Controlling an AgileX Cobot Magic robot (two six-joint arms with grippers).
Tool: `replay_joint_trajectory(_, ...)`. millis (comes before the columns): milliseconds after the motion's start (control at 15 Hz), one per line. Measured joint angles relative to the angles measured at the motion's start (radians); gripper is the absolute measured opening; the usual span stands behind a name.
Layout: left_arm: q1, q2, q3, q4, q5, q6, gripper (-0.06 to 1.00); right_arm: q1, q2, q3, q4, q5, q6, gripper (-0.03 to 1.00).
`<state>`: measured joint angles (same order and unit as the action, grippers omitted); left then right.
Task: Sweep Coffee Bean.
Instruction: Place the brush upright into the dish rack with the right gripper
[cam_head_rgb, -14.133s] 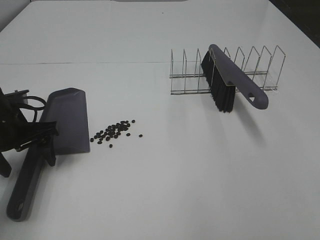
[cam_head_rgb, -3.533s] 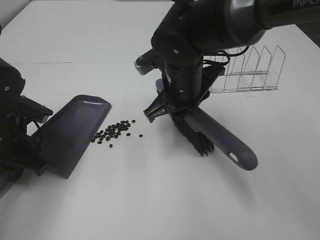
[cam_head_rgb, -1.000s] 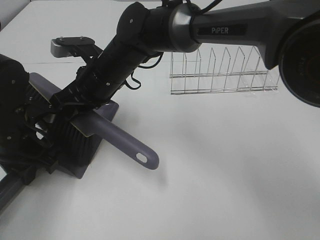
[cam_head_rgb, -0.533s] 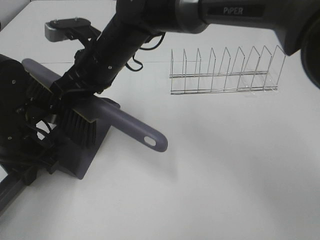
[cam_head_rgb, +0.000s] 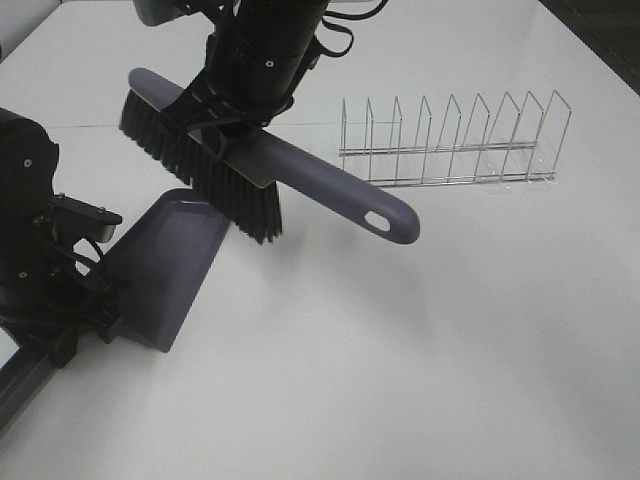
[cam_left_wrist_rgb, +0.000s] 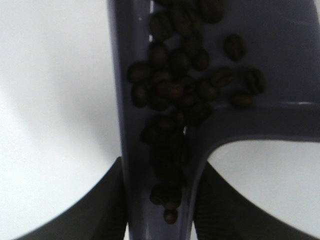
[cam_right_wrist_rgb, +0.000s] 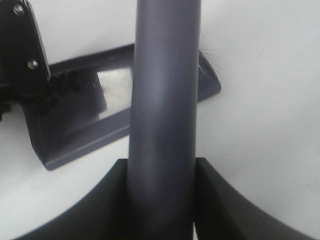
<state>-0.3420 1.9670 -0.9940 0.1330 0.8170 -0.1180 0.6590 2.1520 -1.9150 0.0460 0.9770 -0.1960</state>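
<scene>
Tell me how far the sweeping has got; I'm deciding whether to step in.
Done: the coffee beans lie in the dustpan, near its handle; none show on the table. In hand: the left gripper is shut on the dustpan's handle, the right gripper on the brush, which hangs above the pan. Left: probably returning the brush to the wire rack.

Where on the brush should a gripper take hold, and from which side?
The brush is best gripped on its smooth, straight handle just behind the bristle block, coming from the back, opposite the bristles, with the jaws across the handle's width. That leaves the bristles clear for sweeping. The right gripper instead holds it across the back of the bristle block, above the dustpan.
</scene>
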Motion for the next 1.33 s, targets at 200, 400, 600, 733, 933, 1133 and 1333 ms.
replay_joint_trajectory(200,0.0,-0.001,0.0,-0.009,-0.001,-0.02,0.33,-0.052,-0.023,0.007,-0.025,0.119,0.081,0.36)
replay_joint_trajectory(400,0.0,-0.008,0.0,-0.019,-0.01,-0.055,0.33,-0.127,-0.118,0.11,-0.046,0.13,0.138,0.36)
replay_joint_trajectory(600,0.0,-0.033,0.0,-0.037,-0.015,-0.095,0.33,-0.194,-0.299,0.362,-0.046,0.088,0.219,0.36)
replay_joint_trajectory(733,0.0,-0.04,0.0,-0.042,-0.015,-0.168,0.33,-0.262,-0.385,0.519,-0.046,0.066,0.263,0.36)
replay_joint_trajectory(933,0.0,-0.04,0.0,-0.045,-0.022,-0.25,0.33,-0.356,-0.434,0.646,-0.046,0.052,0.293,0.36)
replay_joint_trajectory(1133,0.0,-0.041,0.0,-0.049,-0.033,-0.288,0.33,-0.424,-0.404,0.691,-0.052,0.047,0.347,0.36)
replay_joint_trajectory(1333,0.0,-0.041,0.0,-0.054,-0.038,-0.292,0.33,-0.432,-0.288,0.609,-0.088,0.017,0.435,0.36)
